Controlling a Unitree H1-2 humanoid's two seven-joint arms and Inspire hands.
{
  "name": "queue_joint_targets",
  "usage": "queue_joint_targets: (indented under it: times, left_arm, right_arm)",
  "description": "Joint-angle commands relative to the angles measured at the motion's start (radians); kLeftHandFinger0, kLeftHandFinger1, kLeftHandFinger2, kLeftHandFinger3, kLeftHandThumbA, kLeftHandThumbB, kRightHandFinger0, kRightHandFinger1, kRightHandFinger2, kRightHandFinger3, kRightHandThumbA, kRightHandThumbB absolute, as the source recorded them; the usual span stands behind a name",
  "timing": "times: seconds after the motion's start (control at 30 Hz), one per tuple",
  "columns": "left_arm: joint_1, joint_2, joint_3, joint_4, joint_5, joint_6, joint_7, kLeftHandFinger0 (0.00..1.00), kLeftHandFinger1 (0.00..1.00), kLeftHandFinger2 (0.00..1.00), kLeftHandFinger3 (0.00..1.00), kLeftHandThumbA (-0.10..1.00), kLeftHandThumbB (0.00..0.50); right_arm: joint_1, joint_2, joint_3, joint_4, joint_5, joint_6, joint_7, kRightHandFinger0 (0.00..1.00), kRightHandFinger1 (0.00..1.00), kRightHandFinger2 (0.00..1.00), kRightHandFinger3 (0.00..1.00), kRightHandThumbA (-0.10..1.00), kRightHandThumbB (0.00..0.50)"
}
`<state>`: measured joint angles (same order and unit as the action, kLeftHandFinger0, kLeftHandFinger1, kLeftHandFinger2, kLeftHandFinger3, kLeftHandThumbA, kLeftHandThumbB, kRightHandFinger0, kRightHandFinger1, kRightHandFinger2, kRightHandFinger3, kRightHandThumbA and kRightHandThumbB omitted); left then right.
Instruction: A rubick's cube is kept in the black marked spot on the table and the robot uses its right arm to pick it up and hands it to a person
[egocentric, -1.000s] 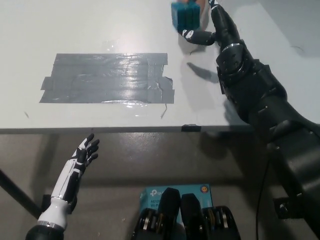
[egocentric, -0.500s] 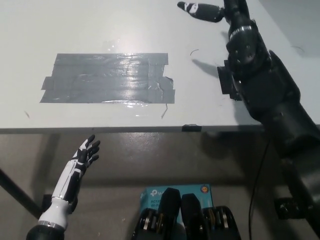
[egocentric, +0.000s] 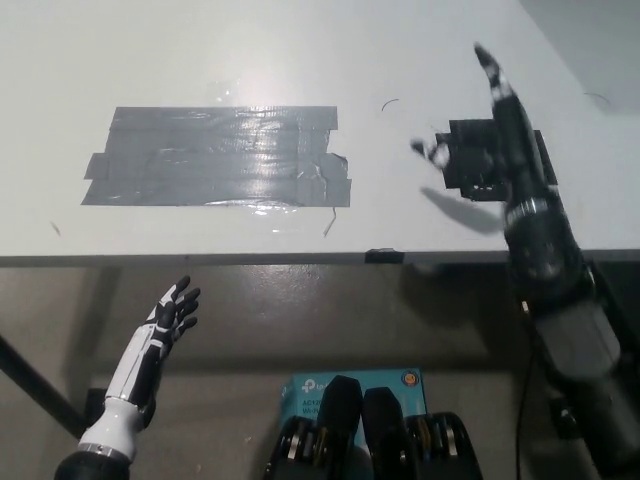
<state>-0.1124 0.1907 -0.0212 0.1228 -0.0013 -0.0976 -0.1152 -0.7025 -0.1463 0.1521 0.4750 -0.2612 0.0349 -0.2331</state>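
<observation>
Two empty hands, fingers spread: right hand (egocentric: 492, 130) above white table (egocentric: 200, 50), grey taped patch (egocentric: 215, 157) alongside

Over the white table (egocentric: 300, 60) with its grey tape patch (egocentric: 215, 156), the black right hand (egocentric: 495, 135) is spread and empty, while the white left hand (egocentric: 165, 320) rests open below the table edge.

White table (egocentric: 300, 50) (glare on its tape patch (egocentric: 215, 157)) above grey-brown floor (egocentric: 300, 320).
</observation>
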Motion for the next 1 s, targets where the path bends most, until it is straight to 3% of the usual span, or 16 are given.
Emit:
queue_joint_targets:
  times: [0.0,0.1,0.2,0.23,0.47,0.6,0.73,0.97]
  left_arm:
    - [-0.099,0.020,0.003,-0.033,0.009,-0.022,-0.011,1.00,1.00,1.00,1.00,1.00,0.187]
    - [-0.083,0.022,0.003,-0.038,0.014,-0.025,-0.010,1.00,1.00,1.00,1.00,1.00,0.197]
    - [-0.064,0.021,-0.001,-0.040,0.023,-0.037,-0.007,1.00,1.00,1.00,1.00,1.00,0.184]
    - [-0.054,0.019,-0.003,-0.039,0.024,-0.042,-0.007,1.00,1.00,1.00,1.00,1.00,0.181]
    - [0.000,0.012,-0.007,-0.056,0.015,-0.038,-0.012,1.00,1.00,1.00,1.00,1.00,0.191]
    - [0.029,0.008,-0.009,-0.057,0.011,-0.041,-0.014,1.00,1.00,1.00,1.00,1.00,0.182]
    - [0.059,0.005,-0.012,-0.059,0.010,-0.047,-0.014,1.00,1.00,1.00,1.00,0.99,0.175]
    - [0.089,-0.003,-0.013,-0.065,0.017,-0.057,-0.001,1.00,1.00,1.00,1.00,0.98,0.161]
  right_arm:
    - [0.369,-0.151,-0.077,-1.197,0.227,0.065,0.147,1.00,1.00,1.00,1.00,1.00,0.207]
    - [0.467,-0.119,-0.064,-1.183,0.239,0.005,0.122,1.00,1.00,1.00,1.00,1.00,0.220]
    - [0.536,-0.091,-0.059,-1.133,0.254,-0.054,0.102,1.00,1.00,1.00,1.00,1.00,0.199]
    - [0.559,-0.086,-0.055,-1.113,0.263,-0.076,0.101,1.00,1.00,1.00,1.00,1.00,0.167]
    - [0.641,-0.062,-0.038,-0.969,0.274,-0.180,0.111,1.00,1.00,1.00,1.00,1.00,0.126]
    - [0.646,-0.019,-0.044,-0.814,0.289,-0.201,0.109,1.00,1.00,1.00,1.00,0.99,0.166]
    - [0.652,-0.013,-0.037,-0.671,0.227,-0.249,0.105,1.00,1.00,1.00,1.00,0.98,0.133]
    - [0.643,0.001,-0.029,-0.512,0.258,-0.265,0.151,1.00,1.00,1.00,1.00,0.99,0.168]
